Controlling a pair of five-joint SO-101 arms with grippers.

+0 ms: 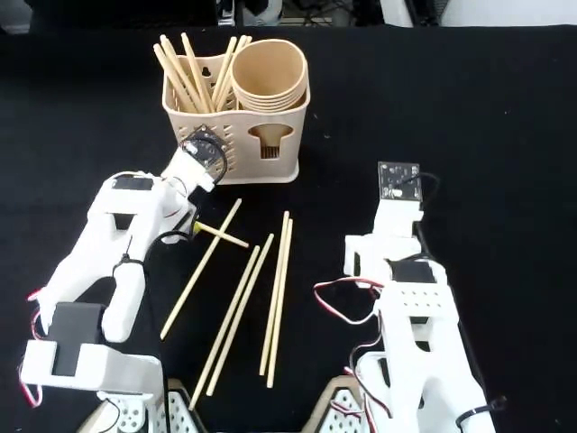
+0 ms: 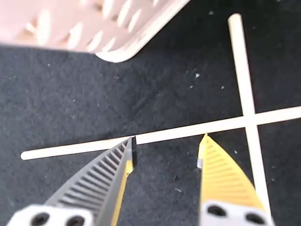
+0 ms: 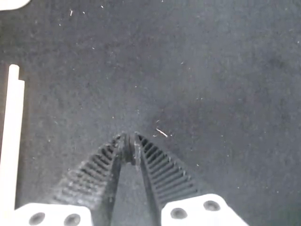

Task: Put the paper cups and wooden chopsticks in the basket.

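Note:
The beige basket [image 1: 270, 167] stands at the back of the table, holding stacked paper cups [image 1: 269, 77] and several wooden chopsticks [image 1: 191, 72]. More chopsticks lie loose on the black cloth in front of it. A short-looking chopstick [image 1: 223, 235] lies across a long one [image 1: 203, 269]. My left gripper [image 2: 168, 140] is open, its fingertips right at this crossing chopstick [image 2: 155, 135], a stretch of it running from one tip to the other, with the long chopstick [image 2: 244, 80] beside. My right gripper [image 3: 128, 141] is shut on nothing, low over bare cloth.
Two pairs of chopsticks [image 1: 236, 316] [image 1: 278, 298] lie between the arms; one pair's ends [image 3: 11, 122] show beside the right gripper. The basket's corner [image 2: 94, 28] is close beyond the left gripper. Black cloth [image 1: 487, 117] covers the table.

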